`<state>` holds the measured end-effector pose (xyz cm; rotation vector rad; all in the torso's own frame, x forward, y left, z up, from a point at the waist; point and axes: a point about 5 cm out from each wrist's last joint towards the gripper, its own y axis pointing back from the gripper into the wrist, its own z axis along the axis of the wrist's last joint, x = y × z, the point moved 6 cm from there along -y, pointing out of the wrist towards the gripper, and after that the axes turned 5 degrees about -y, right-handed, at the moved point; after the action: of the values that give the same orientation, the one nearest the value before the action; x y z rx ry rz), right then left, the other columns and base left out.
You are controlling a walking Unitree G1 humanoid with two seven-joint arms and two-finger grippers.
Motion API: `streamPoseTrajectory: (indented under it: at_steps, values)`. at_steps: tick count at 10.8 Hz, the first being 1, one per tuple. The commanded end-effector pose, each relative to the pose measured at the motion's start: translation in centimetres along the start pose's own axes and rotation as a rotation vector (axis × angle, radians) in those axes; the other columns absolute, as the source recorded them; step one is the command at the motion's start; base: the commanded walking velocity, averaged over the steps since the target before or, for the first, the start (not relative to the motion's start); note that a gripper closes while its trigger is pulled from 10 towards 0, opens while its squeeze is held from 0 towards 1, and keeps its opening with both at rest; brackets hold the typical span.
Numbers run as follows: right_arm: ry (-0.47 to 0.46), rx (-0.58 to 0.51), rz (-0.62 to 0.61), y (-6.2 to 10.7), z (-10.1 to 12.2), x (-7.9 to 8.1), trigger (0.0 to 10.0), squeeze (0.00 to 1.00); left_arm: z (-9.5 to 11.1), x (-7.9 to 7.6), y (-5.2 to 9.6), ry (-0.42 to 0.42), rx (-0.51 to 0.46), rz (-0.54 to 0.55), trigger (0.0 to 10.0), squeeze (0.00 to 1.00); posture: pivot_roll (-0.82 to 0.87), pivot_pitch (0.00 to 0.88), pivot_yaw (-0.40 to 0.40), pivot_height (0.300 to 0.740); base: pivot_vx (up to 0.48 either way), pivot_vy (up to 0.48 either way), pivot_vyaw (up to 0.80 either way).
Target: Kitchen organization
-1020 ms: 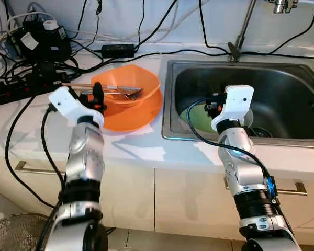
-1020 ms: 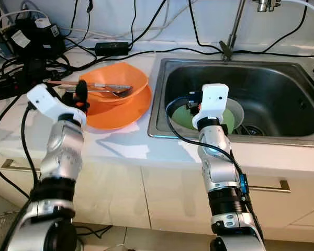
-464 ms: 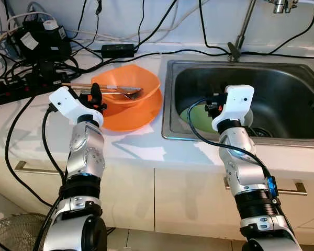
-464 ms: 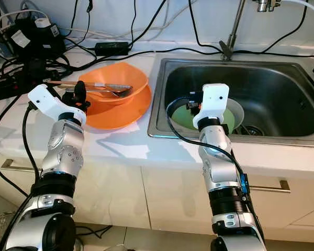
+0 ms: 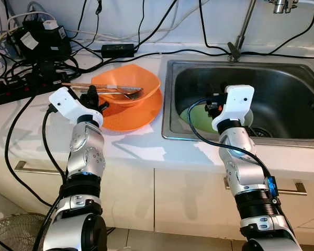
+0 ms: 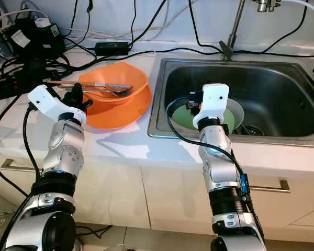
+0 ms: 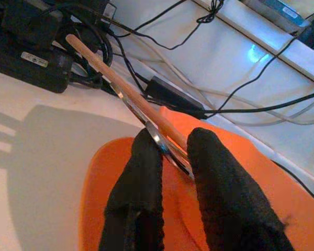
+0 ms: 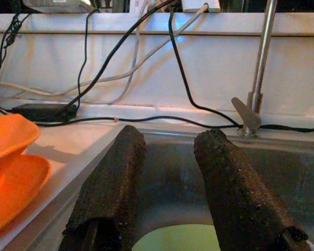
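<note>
Steel sink point(image 5: 282, 78) fills the counter's three o'clock half, its tap pipe point(image 5: 244, 26) rising at twelve o'clock. White countertop point(image 5: 36, 130) spreads out toward nine o'clock, with a tangle of black cables and power strips point(image 5: 26, 57) at ten o'clock. An orange plate point(image 5: 141, 112) sits just beside the sink's rim at its nine o'clock, an orange bowl point(image 5: 141, 78) resting on it. Across the bowl lie a wooden-handled utensil point(image 7: 120, 86) and a metal fork point(image 5: 126, 93), handles pointing to nine o'clock. Inside the sink lies a pale green plate point(image 5: 196, 117).

Left gripper point(image 7: 170, 149) hovers at the bowl's nine o'clock edge, fingers parted on either side of the utensil's shaft. Right gripper point(image 8: 170, 157) hangs over the sink's nine o'clock side above the green plate, fingers apart and holding nothing.
</note>
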<state>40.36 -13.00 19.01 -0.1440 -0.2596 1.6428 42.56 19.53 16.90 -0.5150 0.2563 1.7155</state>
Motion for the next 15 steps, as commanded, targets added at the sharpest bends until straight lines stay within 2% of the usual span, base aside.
streamPoseTrajectory:
  at_steps: [1, 4, 7, 8, 9, 12, 15]
  values:
    - [0.0, -0.022, 0.01, -0.4, 0.8, 0.2, 10.0, 0.0, 0.7, -0.7, -0.3, -0.002, -0.022, -0.017, 0.0, 0.0, 0.05, 0.0, 0.032, 0.74, 0.0, 0.0, 0.0]
    - [-0.001, -0.023, 0.011, -0.5, 0.9, 0.2, 10.0, 0.0, 0.8, -1.3, -0.2, 0.005, -0.024, -0.036, 0.0, 0.0, 0.05, 0.0, 0.03, 0.74, 0.0, 0.0, 0.0]
    - [-0.002, -0.021, 0.011, -0.4, 0.8, 0.3, 10.0, 0.0, 1.1, -2.7, 0.0, 0.009, -0.015, -0.082, 0.0, 0.0, 0.06, 0.0, 0.034, 0.74, 0.0, 0.0, 0.0]
    - [-0.003, -0.02, 0.012, -0.4, 0.8, 0.3, 10.0, 0.0, 1.3, -3.7, 0.1, -0.005, -0.008, -0.118, 5.8, 0.0, 0.06, 0.0, 0.035, 0.74, 0.0, 0.0, 0.0]
    - [-0.003, -0.02, 0.012, -0.4, 0.8, 0.4, 10.0, 0.0, 1.6, -4.2, 0.2, -0.009, -0.009, -0.137, 10.0, 0.0, 0.06, 0.0, 0.035, 0.74, 0.0, 0.0, 0.0]
    - [-0.005, -0.019, 0.013, -0.5, 0.8, 0.4, 10.0, 0.0, 2.5, -6.8, 0.6, -0.042, 0.025, -0.247, 10.0, 0.0, 0.06, 0.0, 0.038, 0.74, 0.0, 0.0, 0.0]
    - [-0.005, -0.016, 0.018, -0.5, 0.7, 0.5, 10.0, 0.0, 2.4, -9.0, 1.7, -0.16, 0.132, -0.402, 10.0, 0.0, 0.06, 0.0, 0.041, 0.74, 0.0, 0.0, 0.0]
